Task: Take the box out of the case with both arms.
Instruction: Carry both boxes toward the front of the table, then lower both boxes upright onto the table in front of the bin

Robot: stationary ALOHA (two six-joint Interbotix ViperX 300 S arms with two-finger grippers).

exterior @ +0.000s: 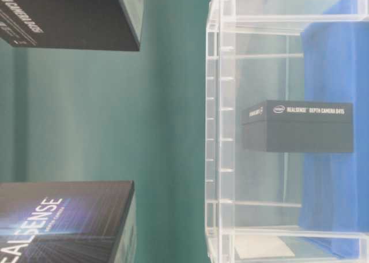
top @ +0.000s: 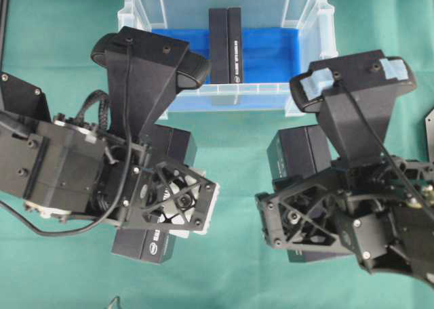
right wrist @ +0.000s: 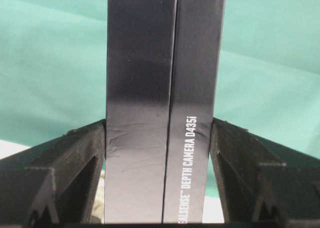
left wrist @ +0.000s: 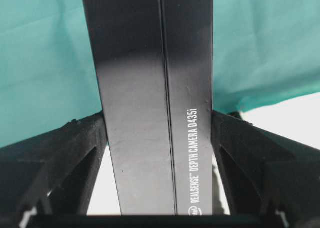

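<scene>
The work surface is a table covered with a teal-green cloth, which shows faint creases. A large translucent clear plastic case, rectangular with a rimmed edge, stands directly on the cloth at the far middle of the overhead view. Nearer the camera, two black rectangular cardboard boxes are located over the cloth, one at the left and one at the right; each is held in a gripper, clear of the cloth.
</scene>
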